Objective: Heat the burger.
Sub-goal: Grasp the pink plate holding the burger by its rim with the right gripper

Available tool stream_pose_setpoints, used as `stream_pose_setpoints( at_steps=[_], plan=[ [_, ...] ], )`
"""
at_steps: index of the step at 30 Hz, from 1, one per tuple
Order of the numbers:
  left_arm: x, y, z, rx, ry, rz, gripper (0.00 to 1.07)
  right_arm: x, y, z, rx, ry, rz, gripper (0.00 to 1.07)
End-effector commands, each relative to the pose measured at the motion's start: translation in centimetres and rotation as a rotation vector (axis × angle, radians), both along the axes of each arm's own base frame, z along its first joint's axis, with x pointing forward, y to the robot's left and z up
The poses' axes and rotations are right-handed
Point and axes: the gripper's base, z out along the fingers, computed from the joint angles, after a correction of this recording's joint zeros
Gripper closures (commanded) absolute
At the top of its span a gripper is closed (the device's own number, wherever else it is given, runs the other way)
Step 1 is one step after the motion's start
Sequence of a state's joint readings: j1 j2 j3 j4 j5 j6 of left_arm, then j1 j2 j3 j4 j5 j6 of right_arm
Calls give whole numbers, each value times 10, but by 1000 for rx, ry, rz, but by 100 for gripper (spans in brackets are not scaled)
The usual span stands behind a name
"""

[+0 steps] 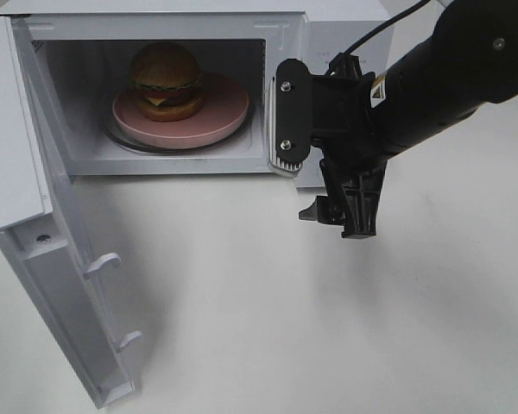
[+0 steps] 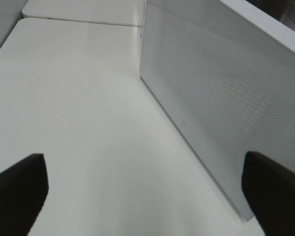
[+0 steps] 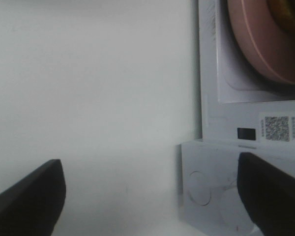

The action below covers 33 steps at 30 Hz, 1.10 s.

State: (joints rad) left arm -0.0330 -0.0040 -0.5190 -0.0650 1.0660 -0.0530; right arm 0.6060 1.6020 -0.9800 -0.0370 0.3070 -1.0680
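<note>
White tabletop (image 1: 268,310) fills most of the high view, and on it stands a white microwave (image 1: 328,34) with its door (image 1: 43,259) swung fully open toward the left. Inside the cavity, the burger (image 1: 165,80) sits upright on a round pink plate (image 1: 224,116), which rests on the turntable. The right gripper (image 1: 350,194) hangs outside the cavity, just in front of the control panel side, with its jaws apart and nothing between them; in its own wrist view only the plate edge and the microwave front appear past the fingers (image 3: 27,196). The left gripper (image 2: 147,196) is beside the open door, its jaws also wide and empty. What comes next, I judge, is to take hold of the plate.
</note>
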Motion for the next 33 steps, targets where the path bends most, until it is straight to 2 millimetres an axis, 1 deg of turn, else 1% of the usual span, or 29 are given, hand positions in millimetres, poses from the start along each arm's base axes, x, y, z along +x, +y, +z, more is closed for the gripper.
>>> stream_pose_setpoints(
  at_steps=[1, 2, 3, 4, 6, 7, 8, 9, 10, 13, 14, 16, 18, 19, 20, 25, 26, 27, 29, 30, 32, 33],
  plan=[
    [-1, -1, -1, -7, -6, -3, 7, 1, 10, 10, 7, -61, 35, 15],
    [-1, -1, -1, -5, -6, -2, 7, 5, 17, 13, 10, -77, 44, 15],
    [-1, -1, -1, -5, -6, -2, 7, 5, 17, 13, 10, -77, 44, 15],
    [-1, -1, -1, -5, -6, -2, 7, 11, 26, 14, 14, -93, 51, 16],
    [-1, -1, -1, -5, -6, -2, 7, 14, 28, 15, 10, -101, 55, 16],
    [-1, -1, -1, -5, -6, -2, 7, 18, 38, 14, 4, -112, 73, 16],
    [-1, -1, -1, -5, -6, -2, 7, 18, 38, 14, 4, -112, 73, 16],
    [-1, -1, -1, -5, -6, -2, 7, 23, 46, 13, -5, -123, 89, 17],
    [-1, -1, -1, -5, -6, -2, 7, 25, 50, 11, -9, -125, 95, 17],
    [-1, -1, -1, -5, -6, -2, 7, 30, 55, 9, -11, -129, 98, 17],
    [-1, -1, -1, -5, -6, -2, 7, 34, 62, 5, -13, -126, 107, 17],
    [-1, -1, -1, -5, -6, -2, 7, 36, 65, 3, -18, -126, 112, 17],
    [-1, -1, -1, -5, -6, -2, 7, 43, 74, -4, -30, -131, 127, 17],
    [-1, -1, -1, -5, -6, -2, 7, 43, 74, -4, -30, -131, 127, 17],
    [-1, -1, -1, -5, -6, -2, 7, 48, 81, -7, -29, -134, 132, 18],
    [-1, -1, -1, -5, -6, -2, 7, 59, 90, -16, -33, -129, 132, 18],
    [-1, -1, -1, -5, -6, -2, 7, 64, 95, -20, -33, -129, 132, 18],
    [-1, -1, -1, -5, -6, -2, 7, 64, 95, -20, -33, -129, 132, 18],
    [-1, -1, -1, -5, -6, -2, 7, 71, 101, -26, -37, -128, 134, 19],
    [-1, -1, -1, -5, -6, -2, 7, 71, 101, -26, -37, -128, 134, 19],
    [-1, -1, -1, -5, -6, -2, 7, 83, 109, -35, -41, -126, 130, 19],
    [-1, -1, -1, -5, -6, -2, 7, 83, 109, -35, -41, -126, 130, 19]
  ],
)
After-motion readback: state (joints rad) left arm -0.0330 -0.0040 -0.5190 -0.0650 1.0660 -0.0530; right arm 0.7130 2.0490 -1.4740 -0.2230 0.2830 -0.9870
